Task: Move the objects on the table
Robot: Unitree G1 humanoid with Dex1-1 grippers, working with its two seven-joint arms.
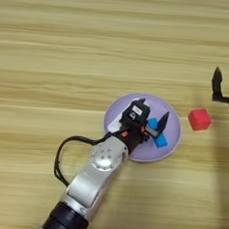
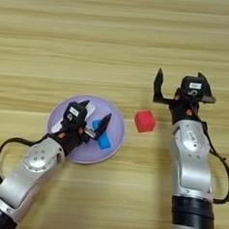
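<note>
In the left eye view there is one round lilac plate (image 1: 133, 151) on the wooden table (image 1: 67, 60), one blue block (image 1: 159, 137) and one red cube (image 1: 199, 119); the plate is flat, pale and far wider than either piece; the blue block lies on the plate, toward its right side, a small bright oblong; a sliver of something white (image 1: 116, 124) shows on the plate's left part, mostly hidden under the wrist; the left gripper (image 1: 152, 116) hangs over the plate with its two black fingers spread apart, the right-hand one just beside the block, holding nothing; the red cube sits on bare wood just right of the plate, apart from its rim; only part of the right gripper shows at the frame edge.

In the right eye view the counts match: one plate, one blue block, one red cube; the right gripper (image 2: 180, 84) is beyond the plate's right side, past and above the cube, fingers splayed wide and empty.
</note>
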